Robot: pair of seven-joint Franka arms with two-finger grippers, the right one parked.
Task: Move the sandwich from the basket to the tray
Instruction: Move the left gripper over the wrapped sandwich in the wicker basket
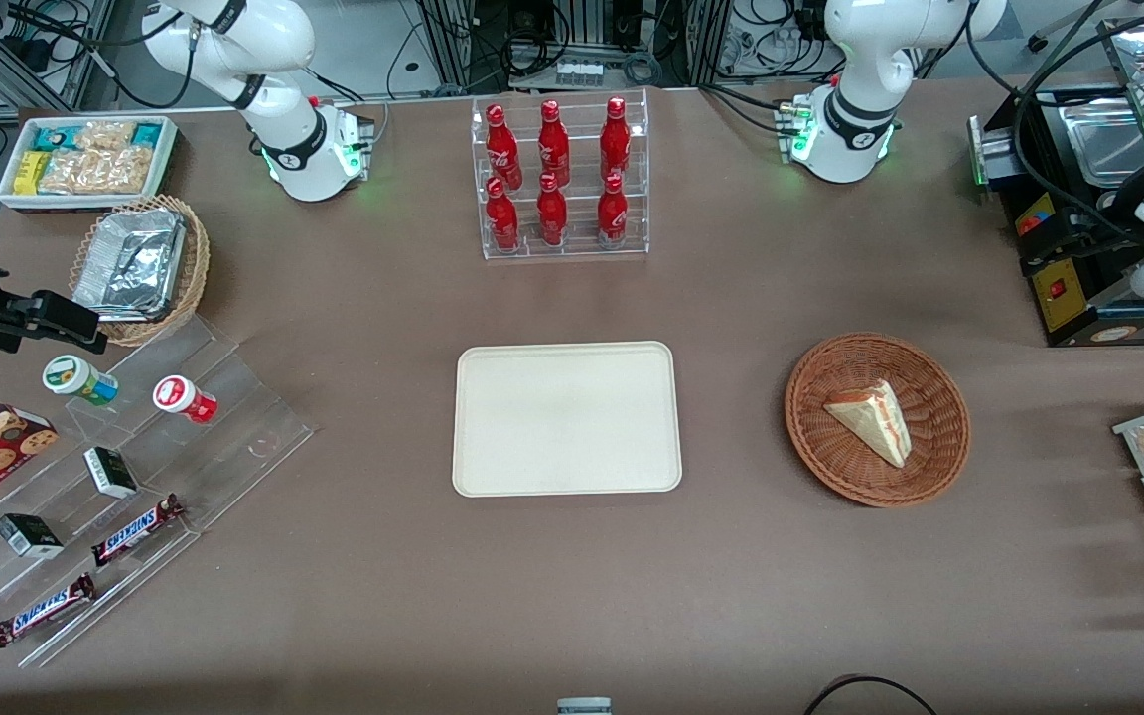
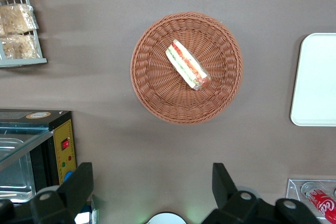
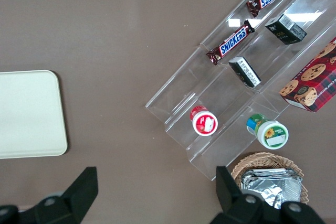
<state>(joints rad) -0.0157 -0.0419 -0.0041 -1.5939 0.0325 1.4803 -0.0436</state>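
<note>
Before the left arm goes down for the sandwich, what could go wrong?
1. The sandwich lies tilted against the basket slope; a grasp may slip or squash it.
2. The basket sits loose on the table, so it could shift or lift.
3. The end effector, open and high above the table, has a long descent; small misalignment would hit wicker.

My gripper (image 2: 152,184) hangs high above the table, fingers spread wide; only the fingertips (image 2: 84,179) show in my wrist view, the rest cut by the edge. The tray (image 2: 317,80) there is cropped to one end. Which bread face of the sandwich (image 1: 870,419) is underneath, I cannot tell.
</note>
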